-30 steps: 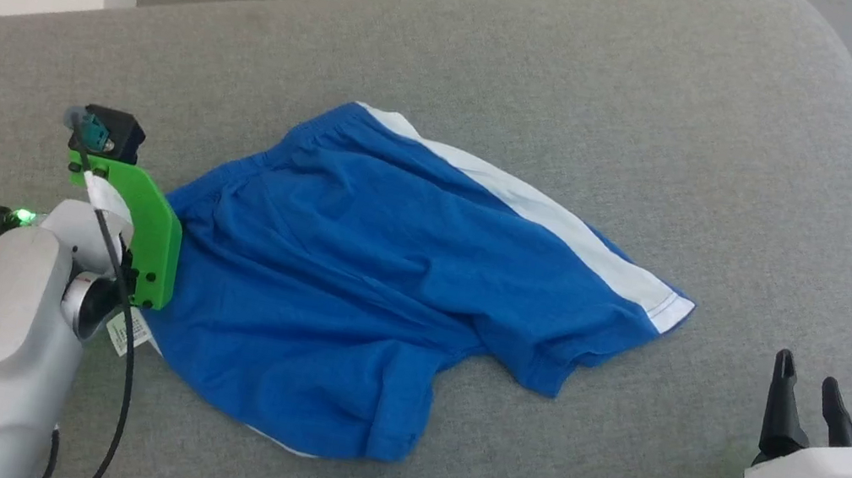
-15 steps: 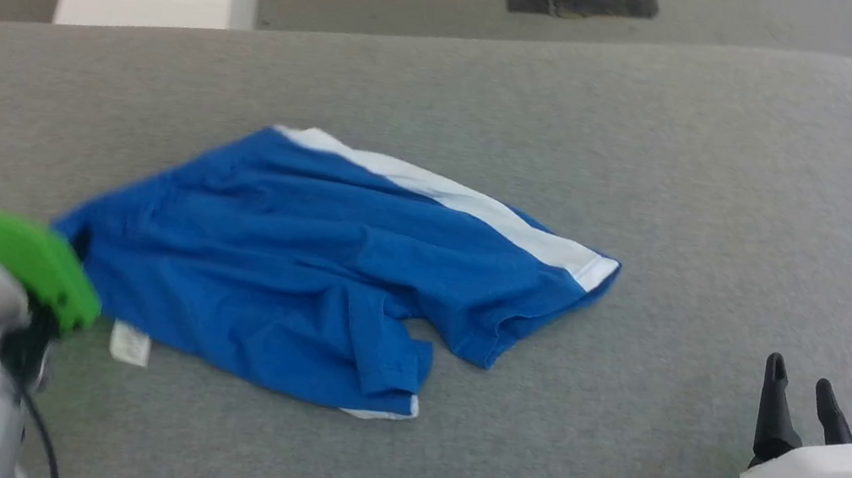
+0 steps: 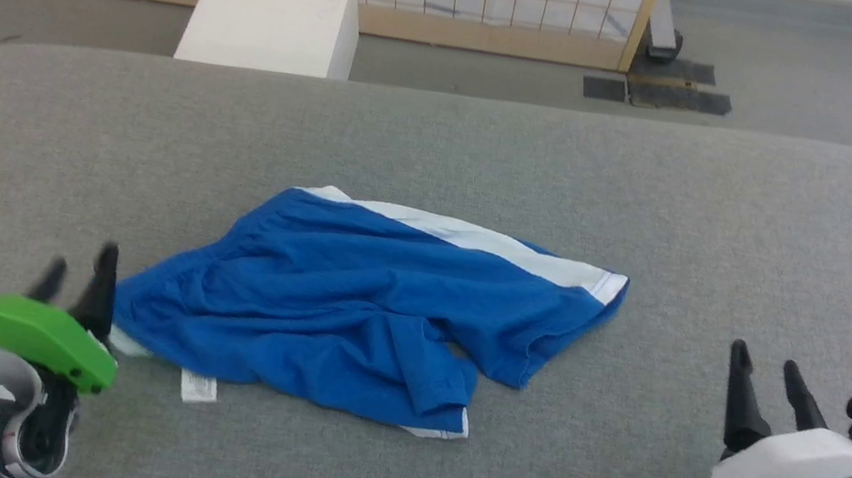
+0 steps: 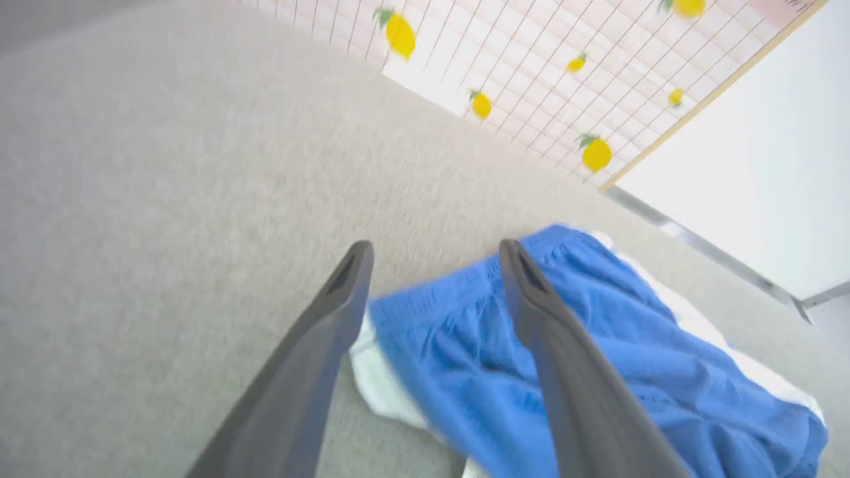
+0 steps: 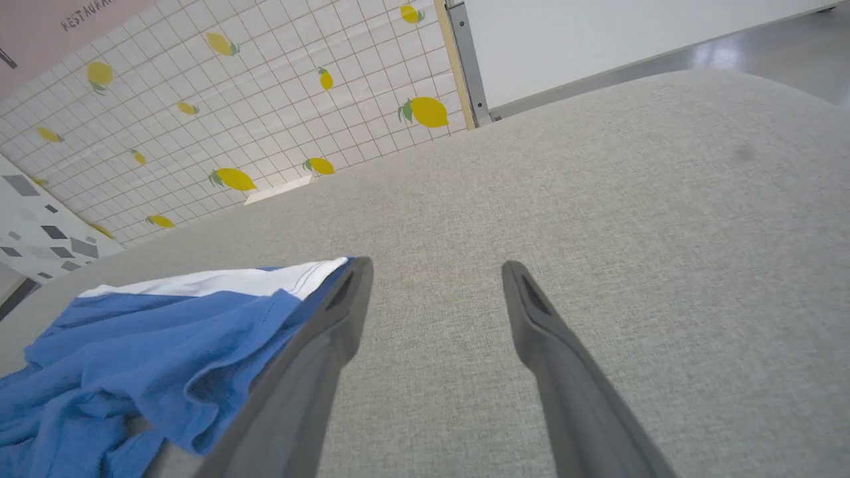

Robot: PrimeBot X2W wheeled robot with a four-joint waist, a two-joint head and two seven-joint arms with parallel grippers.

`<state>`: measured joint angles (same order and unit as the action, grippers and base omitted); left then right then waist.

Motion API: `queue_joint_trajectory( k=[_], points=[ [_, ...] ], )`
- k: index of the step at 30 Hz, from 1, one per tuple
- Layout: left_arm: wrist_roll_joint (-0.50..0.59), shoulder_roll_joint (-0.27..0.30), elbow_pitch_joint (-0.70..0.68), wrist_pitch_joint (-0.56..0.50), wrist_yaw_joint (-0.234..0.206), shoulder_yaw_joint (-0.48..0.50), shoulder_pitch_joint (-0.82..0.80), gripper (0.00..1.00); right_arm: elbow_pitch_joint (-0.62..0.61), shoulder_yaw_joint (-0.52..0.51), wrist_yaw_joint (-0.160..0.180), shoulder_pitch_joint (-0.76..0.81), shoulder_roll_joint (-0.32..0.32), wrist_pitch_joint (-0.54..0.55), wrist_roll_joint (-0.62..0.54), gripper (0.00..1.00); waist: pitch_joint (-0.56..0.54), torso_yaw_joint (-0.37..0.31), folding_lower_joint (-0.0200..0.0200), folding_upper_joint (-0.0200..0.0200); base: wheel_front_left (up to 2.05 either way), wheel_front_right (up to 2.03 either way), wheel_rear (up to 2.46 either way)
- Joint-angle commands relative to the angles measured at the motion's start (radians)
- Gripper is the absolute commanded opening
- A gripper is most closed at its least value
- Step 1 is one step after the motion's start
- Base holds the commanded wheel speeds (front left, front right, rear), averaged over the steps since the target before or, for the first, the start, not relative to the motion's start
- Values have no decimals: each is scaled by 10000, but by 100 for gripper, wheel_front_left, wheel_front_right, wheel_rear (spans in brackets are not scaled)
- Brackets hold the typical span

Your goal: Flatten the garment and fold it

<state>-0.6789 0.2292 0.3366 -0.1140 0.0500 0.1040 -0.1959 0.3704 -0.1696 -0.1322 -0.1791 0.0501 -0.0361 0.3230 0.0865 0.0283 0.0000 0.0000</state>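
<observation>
At the lower left of the head view, the left gripper is seen with its two dark fingers spread and nothing between them, its tips just beside the gathered waistband of the blue shorts. Whether the tips touch the cloth cannot be told.

A small white tag is turned out onto the grey padded surface at the near left edge. The shorts lie crumpled in the middle of that surface, waistband to the left and leg openings to the right. The near leg is doubled over on itself, and a white side stripe runs along the far edge.

At the lower right, the right gripper is likewise spread and empty, and is set apart from the striped hem corner.

Several failures can be foreseen.
- **Single layer caught:** if only the top layer of the waistband is pinched, the layers could be pulled apart rather than drawn flat.
- **Tag caught:** the tag alone could be pinched by mistake.
- **One-sided pull:** the whole soft garment would likely be dragged across the surface, and the folded leg would be left tucked.
- **Thin hold:** slippery fabric may be lost from the narrow fingertips.
</observation>
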Motion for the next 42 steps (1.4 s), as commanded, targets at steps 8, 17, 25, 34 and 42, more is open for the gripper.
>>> queue_joint_trajectory(
  k=[8, 17, 25, 34, 42],
  points=[
    [3123, 73, -1625, 3567, -148, -1159, 1602, 100, -513, 2300, 15, 259, 1, 1077, 237, 100, -307, 288, 0, 0, 0, 0, 0],
    [3602, -710, -2081, 3753, -290, -1060, 2432, 100, -437, 5463, 15, -302, 1, 4319, 273, 100, -26, 854, 0, 0, 0, 0, 0],
    [3836, -950, -2109, 3756, 109, -962, 2099, 100, 405, 6382, 15, -1042, 1, 4769, -1, 100, 285, 1383, 0, 0, 0, 0, 0],
    [4023, -1169, -2156, 3757, 323, -877, 2079, 100, 942, 6051, 15, -1338, 1, 4175, 595, 0, 260, 1231, 0, 0, 0, 0, 0],
    [4125, -1291, -2294, 3757, 413, -734, 2176, 100, 427, 2487, 15, -1111, 1, 3569, -178, 0, 147, 721, 0, 0, 0, 0, 0]
  ],
)
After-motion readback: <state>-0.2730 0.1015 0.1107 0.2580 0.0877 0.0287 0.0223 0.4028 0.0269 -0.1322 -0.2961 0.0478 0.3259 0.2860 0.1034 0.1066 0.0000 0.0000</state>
